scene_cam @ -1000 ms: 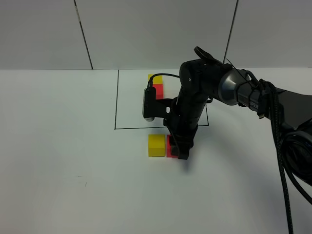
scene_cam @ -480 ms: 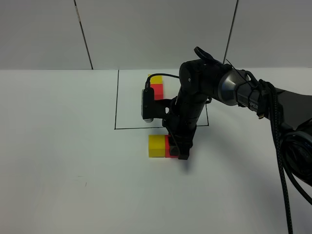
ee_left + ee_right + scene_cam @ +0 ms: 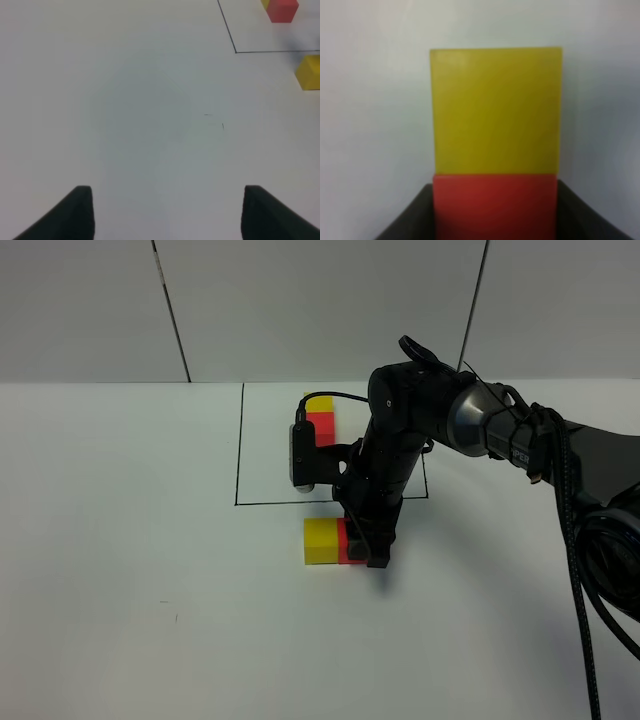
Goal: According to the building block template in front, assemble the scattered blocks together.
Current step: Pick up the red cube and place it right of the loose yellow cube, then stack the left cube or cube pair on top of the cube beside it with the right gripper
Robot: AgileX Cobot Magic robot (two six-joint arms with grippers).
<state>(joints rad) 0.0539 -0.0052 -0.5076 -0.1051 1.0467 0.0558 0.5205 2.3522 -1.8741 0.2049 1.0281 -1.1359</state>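
Now, your right gripper (image 3: 374, 558) pinched red cube (image 3: 495, 205) flush against yellow cube (image 3: 495, 110); skewed release could have knocked the pair apart. Left gripper (image 3: 167, 202) spread, empty.

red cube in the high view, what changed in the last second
The right gripper, shut on the red cube, shifted slightly left and brought it up against the yellow cube, closing the small gap. The yellow cube, the template and the grip stayed as they were.
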